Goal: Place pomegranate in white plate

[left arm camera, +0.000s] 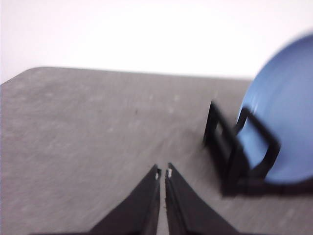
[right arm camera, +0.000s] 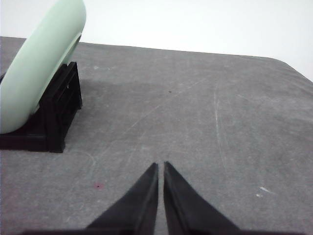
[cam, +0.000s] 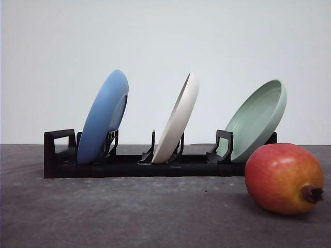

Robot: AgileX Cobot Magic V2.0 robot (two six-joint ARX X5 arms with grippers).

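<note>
The pomegranate (cam: 284, 178), red fading to orange-yellow with a dark crown stub pointing right, rests on the dark table at the front right. The white plate (cam: 177, 120) stands on edge in the middle slot of a black rack (cam: 129, 164). My left gripper (left arm camera: 163, 172) is shut with nothing in it, low over bare table, left of the rack's end. My right gripper (right arm camera: 161, 165) is also shut and empty, over the table to the right of the rack.
A blue plate (cam: 103, 118) (left arm camera: 283, 122) leans in the rack's left slot and a pale green plate (cam: 258, 119) (right arm camera: 39, 63) in its right slot, just behind the fruit. The grey table (cam: 129, 212) stretches in front of the rack; its far edge meets a white wall.
</note>
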